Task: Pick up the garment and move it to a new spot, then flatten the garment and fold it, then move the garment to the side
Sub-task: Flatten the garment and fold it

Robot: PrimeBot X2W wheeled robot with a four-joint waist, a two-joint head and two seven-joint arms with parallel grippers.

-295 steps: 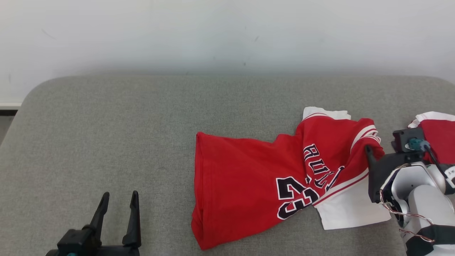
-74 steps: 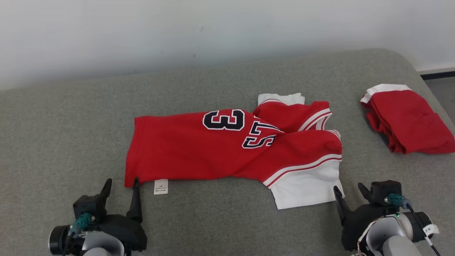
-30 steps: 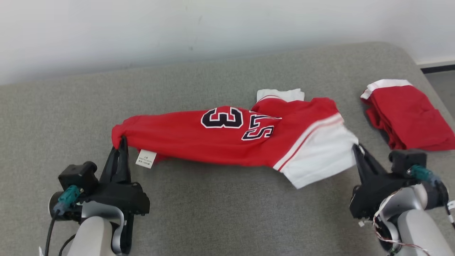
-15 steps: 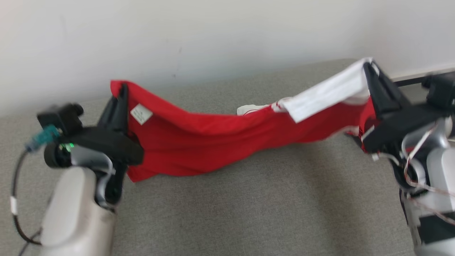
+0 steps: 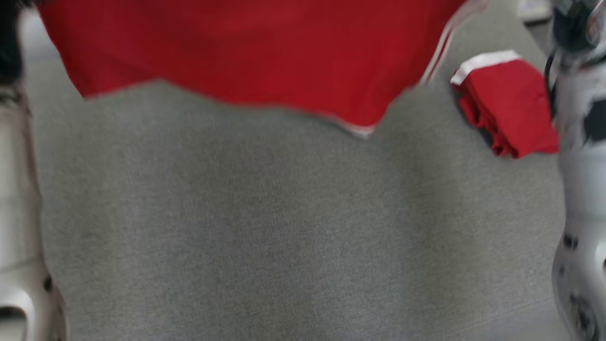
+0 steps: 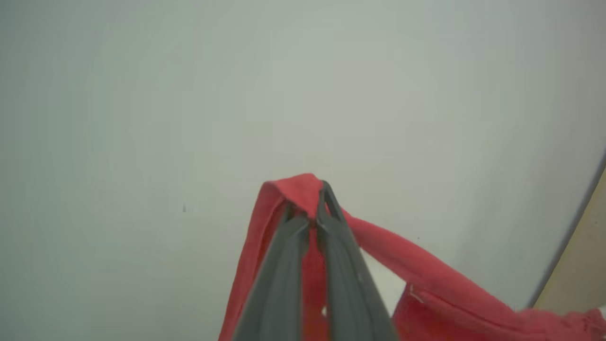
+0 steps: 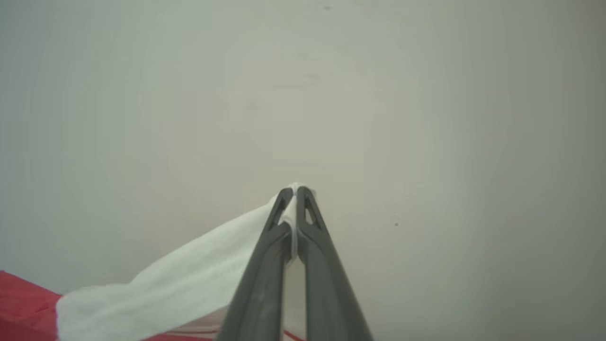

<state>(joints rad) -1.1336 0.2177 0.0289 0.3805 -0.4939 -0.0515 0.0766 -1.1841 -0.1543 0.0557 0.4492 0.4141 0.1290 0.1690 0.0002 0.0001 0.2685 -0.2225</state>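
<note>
The red garment [image 5: 255,52] with white trim hangs stretched in the air across the top of the head view, its lower edge well above the grey cushion [image 5: 284,227]. My left gripper [image 6: 307,201] is shut on a red fold of the garment [image 6: 296,187], pointing at the pale wall. My right gripper [image 7: 294,192] is shut on the white part of the garment [image 7: 189,274], which trails off to the lower left. Both pale forearms stand at the side edges of the head view, left [image 5: 19,213] and right [image 5: 580,213].
A second red garment with a white band [image 5: 506,102] lies folded on the cushion at the right. The pale wall [image 6: 189,94] is close ahead of both grippers. Floor shows past the cushion's far right corner [image 5: 532,9].
Both grippers have raised the garment high off the cushion and pulled it taut. The head camera has tipped down, so the cushion takes up more of the picture.
</note>
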